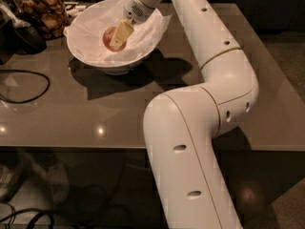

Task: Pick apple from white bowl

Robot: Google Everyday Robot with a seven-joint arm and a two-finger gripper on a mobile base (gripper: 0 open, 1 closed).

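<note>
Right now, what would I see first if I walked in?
The huge white robot arm fills the middle, bending up from the bottom edge. Its gripper is inside the white bowl at the top left, right at the small reddish apple. A cookie jar stands beside the bowl.

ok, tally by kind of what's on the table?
Small round reddish-orange apple: 1
Wide white paper-lined bowl: 1
Glass jar of brown cookies: 1
Black cable loop: 1
Black unidentified object beside jar: 1
Total: 5
Robot gripper is inside the bowl, over the apple.
</note>
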